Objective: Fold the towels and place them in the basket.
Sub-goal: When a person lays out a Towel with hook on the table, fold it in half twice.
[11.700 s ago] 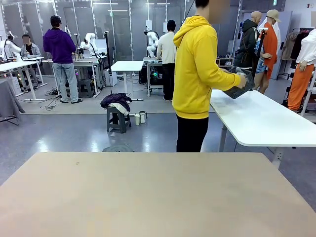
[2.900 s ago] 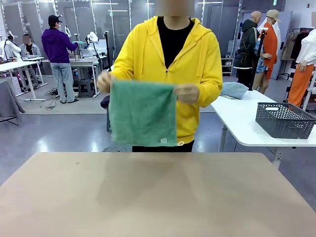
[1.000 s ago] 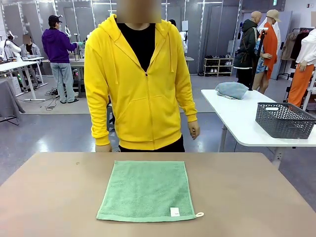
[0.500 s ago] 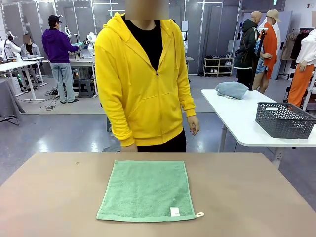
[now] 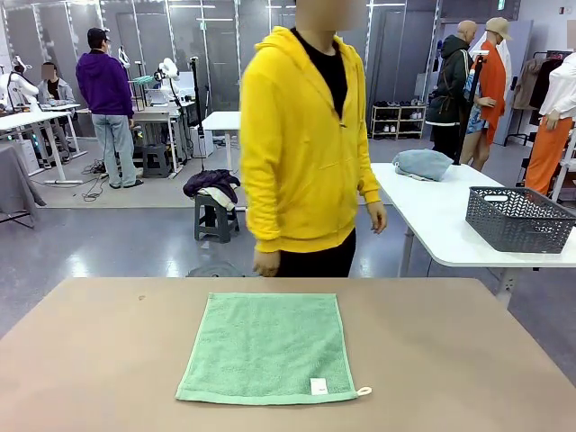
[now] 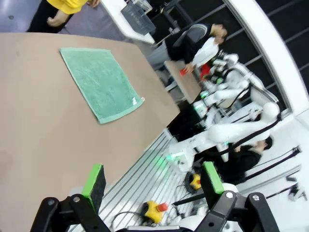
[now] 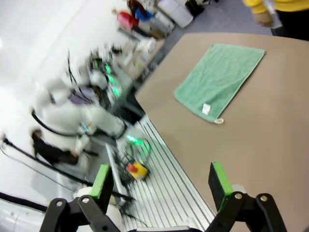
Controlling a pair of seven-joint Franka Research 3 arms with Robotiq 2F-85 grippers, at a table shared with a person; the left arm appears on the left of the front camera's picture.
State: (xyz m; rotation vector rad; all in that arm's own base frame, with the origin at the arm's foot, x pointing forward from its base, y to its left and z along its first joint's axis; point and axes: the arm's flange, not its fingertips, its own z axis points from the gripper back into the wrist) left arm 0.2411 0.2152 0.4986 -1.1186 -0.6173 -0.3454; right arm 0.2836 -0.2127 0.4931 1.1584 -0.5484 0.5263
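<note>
Hovering well clear of the towel (image 5: 268, 346) lying flat on the counter (image 5: 450, 360), holding left tool (image 6: 153, 178) and right tool (image 7: 160, 183) wide apart, gripping nothing.

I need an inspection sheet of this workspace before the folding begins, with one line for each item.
surface: brown table, flat, bare around the towel.
job's things: one mint-green towel spread flat in the middle, white tag and cord loop at its near right corner; basket stands on the white side table.
clutter: nothing seen.
grippers: left gripper open, holding nothing; right gripper open, holding nothing; both apart from the towel.
cables: loose cables on the far floor, picture left.
surroundings: person in a yellow hoodie at the far edge, hands empty; grey cloth on the side table.
</note>
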